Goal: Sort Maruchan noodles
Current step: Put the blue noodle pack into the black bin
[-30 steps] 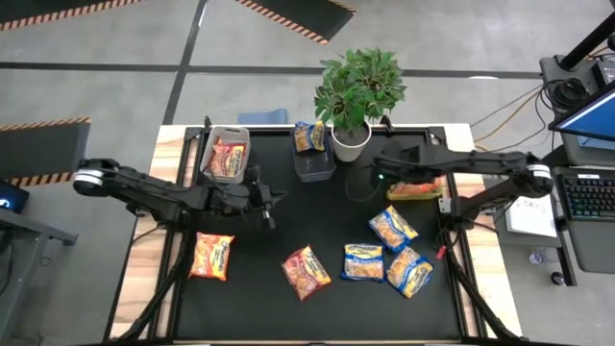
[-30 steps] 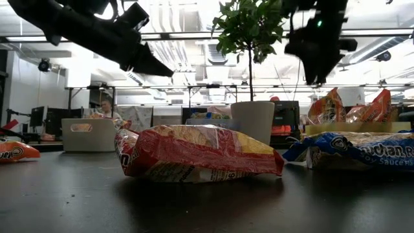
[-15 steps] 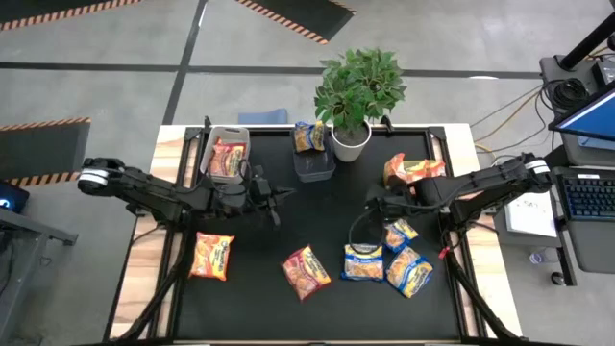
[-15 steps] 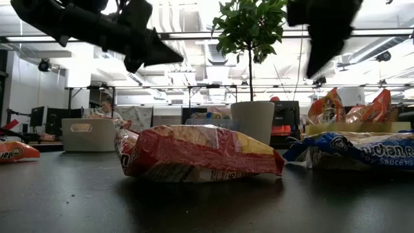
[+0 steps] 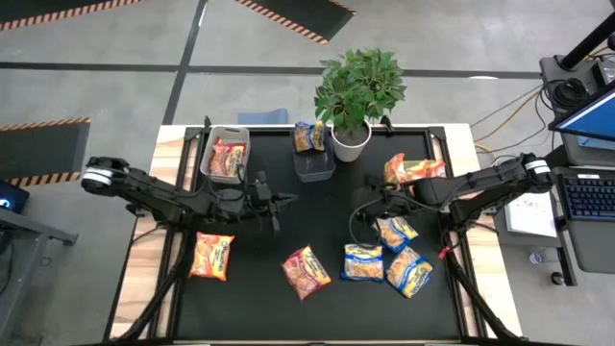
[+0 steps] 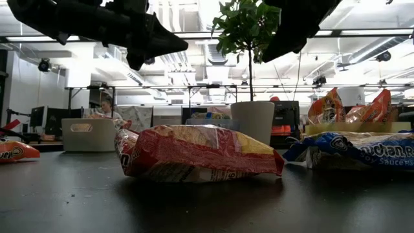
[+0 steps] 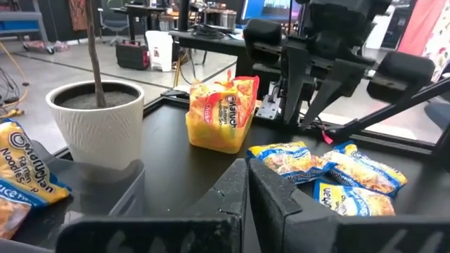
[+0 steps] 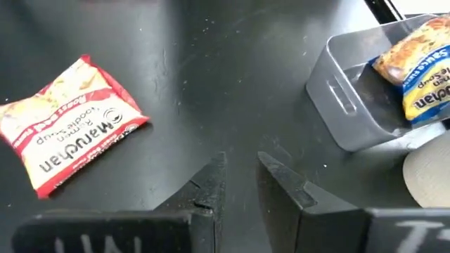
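From above, the black-topped table (image 5: 317, 207) is seen with both dark arms reaching inward. The left claw (image 5: 280, 200) is held over the table's middle left, its fingers pressed together with nothing between them. The right claw (image 5: 368, 205) is held right of centre, just beside a blue-and-yellow glossy ramen packet (image 5: 395, 233); its fingers are too small here for the gap to be judged. Two more blue-and-yellow packets (image 5: 363, 261) (image 5: 409, 271) lie near the front, with a red-orange packet (image 5: 307, 271) and an orange-yellow packet (image 5: 212, 256) further left. A red-orange packet (image 5: 228, 158) is kept in the light grey rectangular bin (image 5: 225, 134), a blue-and-yellow one (image 5: 309, 136) in the dark grey bin (image 5: 315, 170), and orange packets (image 5: 414, 171) at the right beside the white-potted green plant (image 5: 354, 94).

From table height, the red-orange packet (image 6: 197, 153) is seen lying flat in the foreground, a blue one (image 6: 356, 150) at the right; both arms hang overhead.

In the left wrist view, the left claw's fingers (image 7: 235, 200) are shown touching and empty, with a yellow bin of orange packets (image 7: 221, 112) ahead.

In the right wrist view, the right claw (image 8: 242, 176) is shown with a narrow gap between its fingers, apparently holding nothing, above bare table between the red-orange packet (image 8: 67, 123) and the dark grey bin (image 8: 355, 105).
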Tool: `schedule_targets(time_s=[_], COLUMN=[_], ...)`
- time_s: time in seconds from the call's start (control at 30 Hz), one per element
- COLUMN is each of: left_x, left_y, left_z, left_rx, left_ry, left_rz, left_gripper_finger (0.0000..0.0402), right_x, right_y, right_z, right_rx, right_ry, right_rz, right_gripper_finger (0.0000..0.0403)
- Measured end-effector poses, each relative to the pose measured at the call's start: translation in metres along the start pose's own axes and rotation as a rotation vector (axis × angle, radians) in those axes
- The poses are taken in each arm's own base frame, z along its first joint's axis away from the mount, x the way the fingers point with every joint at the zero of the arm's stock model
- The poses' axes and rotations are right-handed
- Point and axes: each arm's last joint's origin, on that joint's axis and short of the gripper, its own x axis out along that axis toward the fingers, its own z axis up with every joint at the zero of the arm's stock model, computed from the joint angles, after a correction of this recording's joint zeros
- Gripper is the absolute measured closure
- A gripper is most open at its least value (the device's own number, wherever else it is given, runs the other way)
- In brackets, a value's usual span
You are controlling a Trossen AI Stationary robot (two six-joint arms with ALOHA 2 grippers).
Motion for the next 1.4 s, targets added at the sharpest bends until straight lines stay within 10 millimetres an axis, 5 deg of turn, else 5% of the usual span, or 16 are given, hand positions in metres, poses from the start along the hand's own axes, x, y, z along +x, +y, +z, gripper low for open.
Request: schedule_targets(time_s=[0.5,0.97,1.17,1.4], left_x=[0.001,0.001,0.001,0.001], left_y=[0.000,0.000,0.000,0.000], left_z=[-0.001,0.000,0.000,0.001], left_rx=[0.034,0.041,0.037,0.040], left_ry=[0.004,-0.004,-0.012,-0.017], left_rz=[0.005,0.004,0.003,0.002], left_gripper_finger=[0.0402,0.0402,0.0402,0.0402], right_x=[-0.011,-0.002,0.019,0.033], right_y=[-0.008,-0.014,-0.008,-0.001], right_z=[-0.047,-0.126,-0.121,-0.062], right_rx=[0.334,0.487,0.504,0.273], right_ry=[0.498,0.911,0.674,-0.016], right_rz=[-0.089,-0.176,-0.075,0.001], right_gripper_finger=[0.0340,0.0340,0.0340,0.0340])
